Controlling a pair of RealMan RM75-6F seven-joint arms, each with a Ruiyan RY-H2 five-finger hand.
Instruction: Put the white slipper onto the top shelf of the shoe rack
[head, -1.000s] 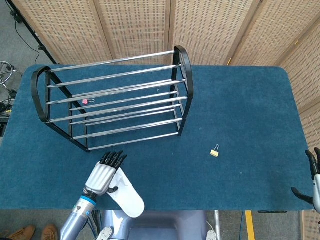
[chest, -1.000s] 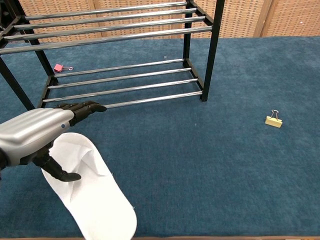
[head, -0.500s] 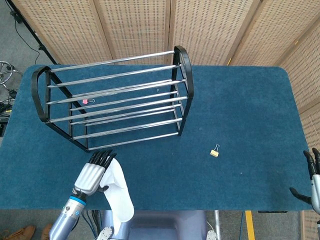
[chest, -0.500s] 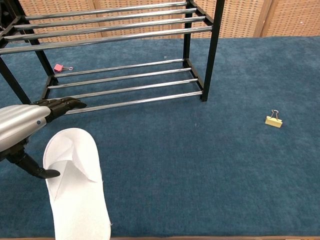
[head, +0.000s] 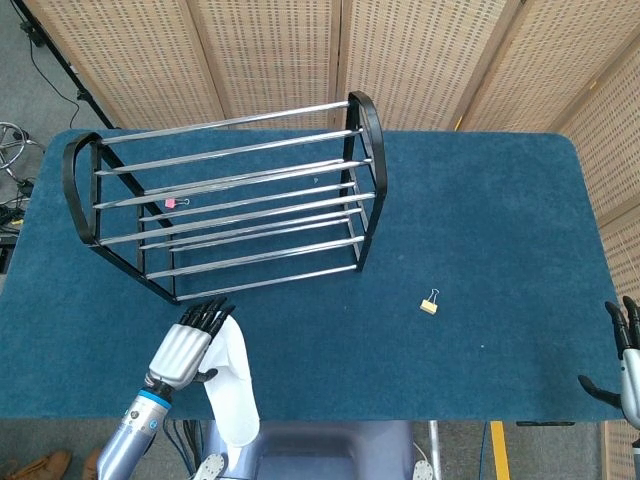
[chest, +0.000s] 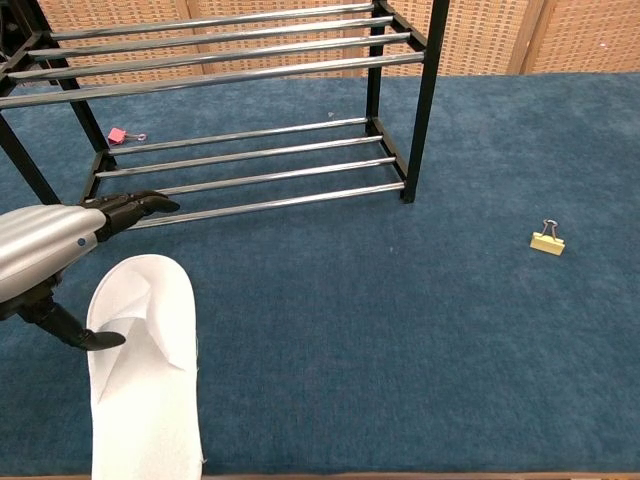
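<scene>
The white slipper (head: 232, 390) (chest: 145, 372) lies flat on the blue table near the front edge, toe toward the rack, heel hanging past the edge. My left hand (head: 186, 345) (chest: 48, 256) hovers at the slipper's left side with fingers stretched toward the rack. Its thumb tip reaches the slipper's left edge, and it holds nothing. The black and chrome shoe rack (head: 225, 190) (chest: 240, 45) stands at the back left, both shelves bare. My right hand (head: 626, 360) is at the table's far right edge with fingers spread and nothing in it.
A yellow binder clip (head: 429, 304) (chest: 546, 241) lies on the blue table (head: 480, 220) right of the rack. A small pink clip (head: 170, 202) (chest: 117, 134) lies behind the rack. Wicker screens stand behind the table.
The slipper has turned, its heel swinging left, so it now points nearly straight at the rack. My left hand moved left, staying at the slipper's side. The right hand barely moved.
</scene>
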